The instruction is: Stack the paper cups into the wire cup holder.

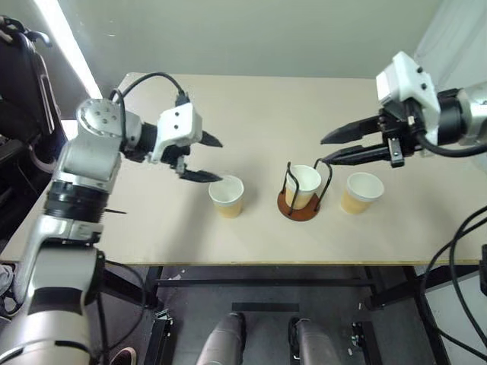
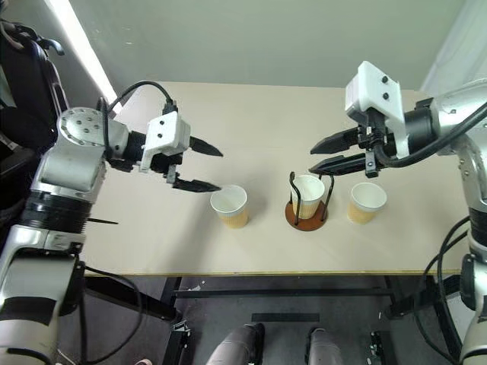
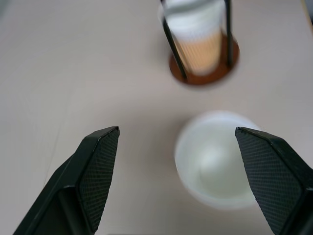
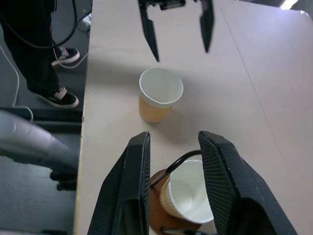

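1. Three paper cups stand upright on the pale surface [image 1: 251, 106]: a left cup [image 1: 227, 196], a middle cup [image 1: 303, 185] and a right cup [image 1: 361, 192].
2. One wire cup holder [image 1: 298, 207] sits between the outer two, and the middle cup stands inside its black loops on the reddish-brown disc.
3. The left pincer [image 1: 213, 159] hovers spread wide and pinching nothing, just above and to the left of the left cup; in its wrist view the cup's white mouth lies between the fingertips [image 3: 100, 166], nearer one of them.
4. The right pincer [image 1: 326, 150] hangs parted and empty, above the holder and right cup, tips pointing left over the holder's wire.
5. A person's shoes [image 4: 62, 97] show on the floor beside the surface.
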